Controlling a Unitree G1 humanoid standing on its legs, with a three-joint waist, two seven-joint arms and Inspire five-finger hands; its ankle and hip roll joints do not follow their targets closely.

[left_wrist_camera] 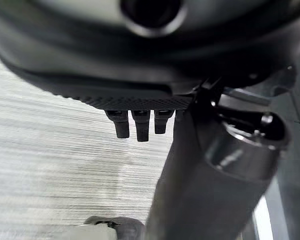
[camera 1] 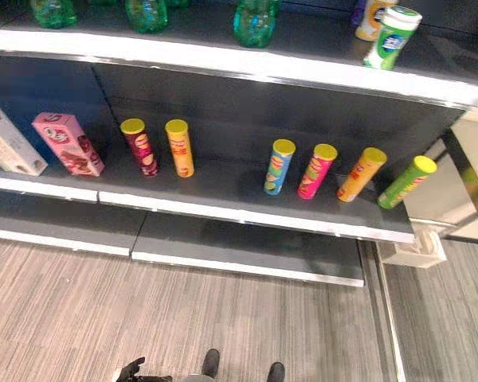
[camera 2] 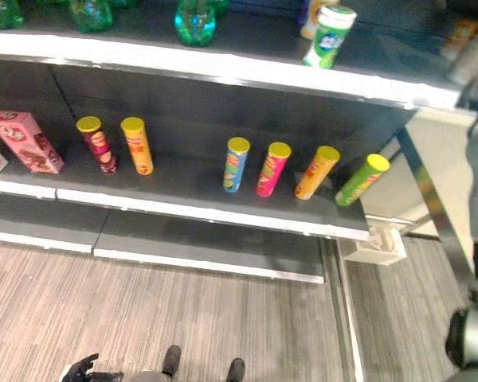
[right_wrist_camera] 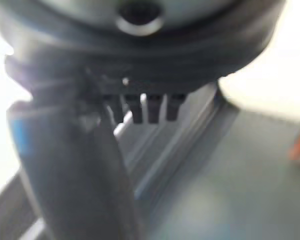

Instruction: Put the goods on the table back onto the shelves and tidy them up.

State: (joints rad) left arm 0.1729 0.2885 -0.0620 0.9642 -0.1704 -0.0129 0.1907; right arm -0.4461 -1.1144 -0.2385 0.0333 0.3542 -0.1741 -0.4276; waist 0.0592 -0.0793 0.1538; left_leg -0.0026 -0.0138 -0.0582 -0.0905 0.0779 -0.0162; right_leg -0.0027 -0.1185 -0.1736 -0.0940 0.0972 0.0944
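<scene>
Left eye view, nearest me: my left hand [camera 1: 133,370] hangs low over the floor, fingers relaxed and empty. My right hand [right_wrist_camera: 140,107] is loose, holding nothing. Farther off, six chip cans [camera 1: 279,166] stand on the middle shelf [camera 1: 223,208]; shelving looks nearly finished.

Six yellow-lidded chip cans [camera 1: 279,166] upright on middle shelf [camera 1: 223,189].
</scene>
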